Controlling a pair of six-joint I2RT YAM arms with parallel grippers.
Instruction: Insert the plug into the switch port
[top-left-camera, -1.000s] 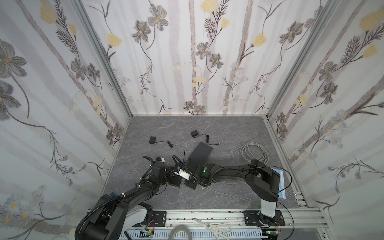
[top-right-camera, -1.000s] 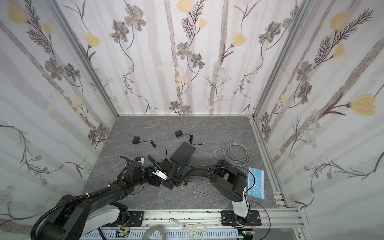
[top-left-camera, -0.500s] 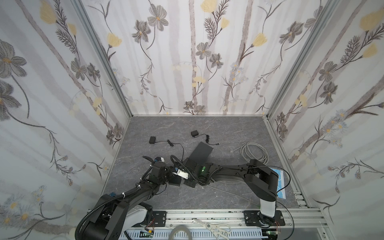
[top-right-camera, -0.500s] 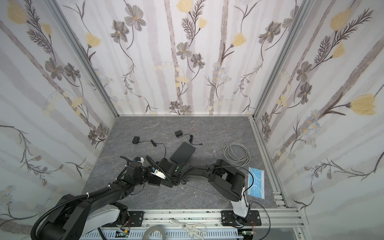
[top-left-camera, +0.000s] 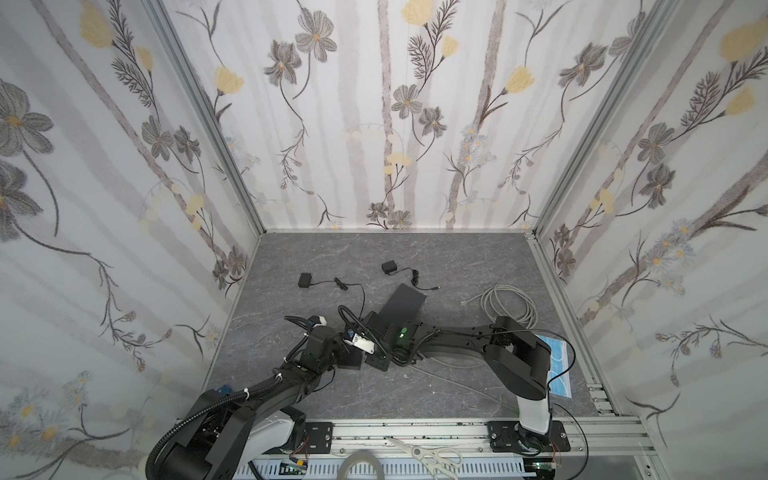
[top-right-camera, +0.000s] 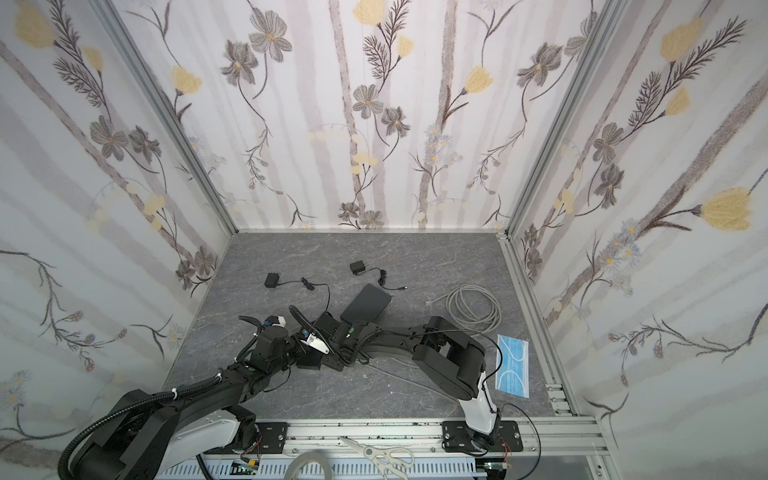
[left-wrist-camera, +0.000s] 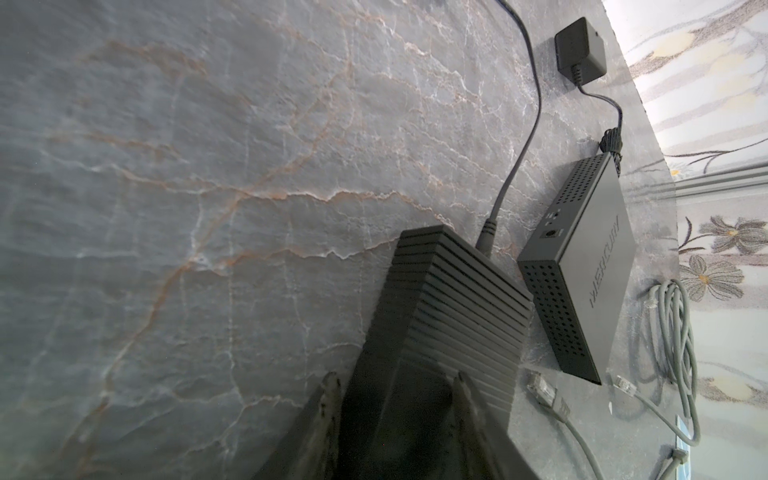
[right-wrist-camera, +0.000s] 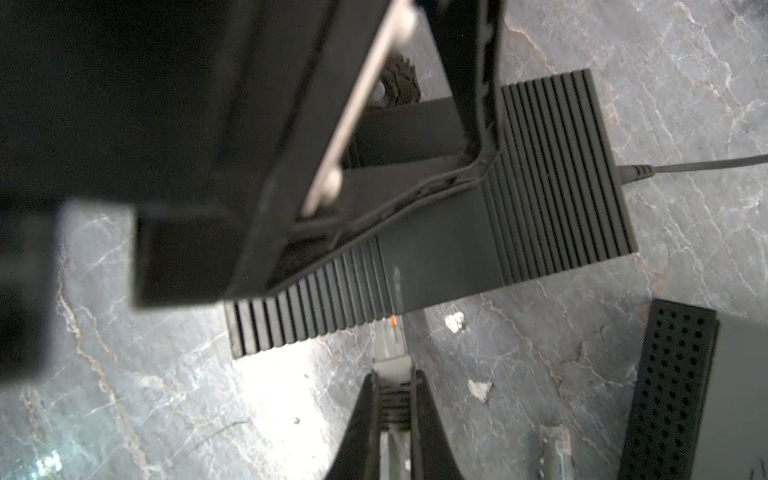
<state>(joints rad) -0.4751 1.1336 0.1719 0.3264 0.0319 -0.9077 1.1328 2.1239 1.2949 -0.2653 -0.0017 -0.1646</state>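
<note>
- Left claw (left-wrist-camera: 395, 382): clenched around the ribbed black switch (right-wrist-camera: 440, 249), gripping it on both sides.
- Switch: near the table's (top-left-camera: 457, 257) front edge, left of middle; a grey lead (right-wrist-camera: 685, 164) enters one end.
- Right claw (right-wrist-camera: 394, 380): pinching the plug (right-wrist-camera: 389, 338) by its grey rear part.
- Plug: clear tip touching the switch's side face; how far it is in cannot be told.
- Perforated black box (left-wrist-camera: 598, 266): just beside the switch, toward mid-table.
- Coiled grey cable (left-wrist-camera: 673, 332): near the right edge.
- Blue face mask (top-right-camera: 513, 365): front right corner.
</note>
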